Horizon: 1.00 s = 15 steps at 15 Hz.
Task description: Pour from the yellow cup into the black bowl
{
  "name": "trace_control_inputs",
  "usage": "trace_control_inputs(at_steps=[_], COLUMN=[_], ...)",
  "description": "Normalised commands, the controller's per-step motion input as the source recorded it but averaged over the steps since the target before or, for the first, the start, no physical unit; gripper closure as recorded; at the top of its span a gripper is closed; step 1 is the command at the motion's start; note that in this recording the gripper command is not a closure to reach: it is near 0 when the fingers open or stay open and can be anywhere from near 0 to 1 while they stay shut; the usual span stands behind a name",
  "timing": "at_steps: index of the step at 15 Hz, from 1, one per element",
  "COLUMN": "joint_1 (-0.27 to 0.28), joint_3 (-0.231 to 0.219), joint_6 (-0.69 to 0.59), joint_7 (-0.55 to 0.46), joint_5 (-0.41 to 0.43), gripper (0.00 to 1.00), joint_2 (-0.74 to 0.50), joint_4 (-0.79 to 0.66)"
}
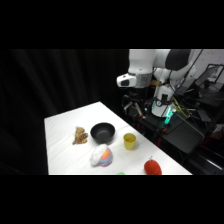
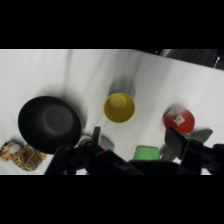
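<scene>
Arm high above the desk, cup not yet taken.

In the side view, the end effector (image 1: 131, 80) hangs well above the white desk (image 1: 62, 125), far from everything. The yellow cup (image 1: 129, 141) stands upright just beside the black bowl (image 1: 102, 132); a pastel plush lump (image 1: 102, 156) lies near both, a red object (image 1: 153, 167) near the front edge, and a small brown toy (image 1: 79, 135) beside the bowl.

In the wrist view, the yellow cup (image 2: 119, 108) sits between the black bowl (image 2: 50, 123) and the red object (image 2: 178, 120). The end effector is released. The risk, I think: the cup is light, so a descent slightly off centre could tip it or push it against the bowl.
</scene>
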Motion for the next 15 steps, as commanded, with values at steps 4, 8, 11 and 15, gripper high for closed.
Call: trace_control_inputs(at_steps=[4, 8, 11, 15], joint_1=[0.1, 0.074, 0.053, -0.026], joint_3=[0.015, -0.035, -0.024, 0.081], joint_6=[0.46, 0.3, 0.24, 0.16], joint_7=[-0.34, -0.47, -0.53, -0.32], joint_5=[0.149, 0.295, 0.373, 0.231], gripper=[0.0, 0.0, 0.0, 0.0], joint_2=[0.1, 0.24, 0.36, 0.46], joint_4=[-0.15, 0.01, 0.14, 0.22])
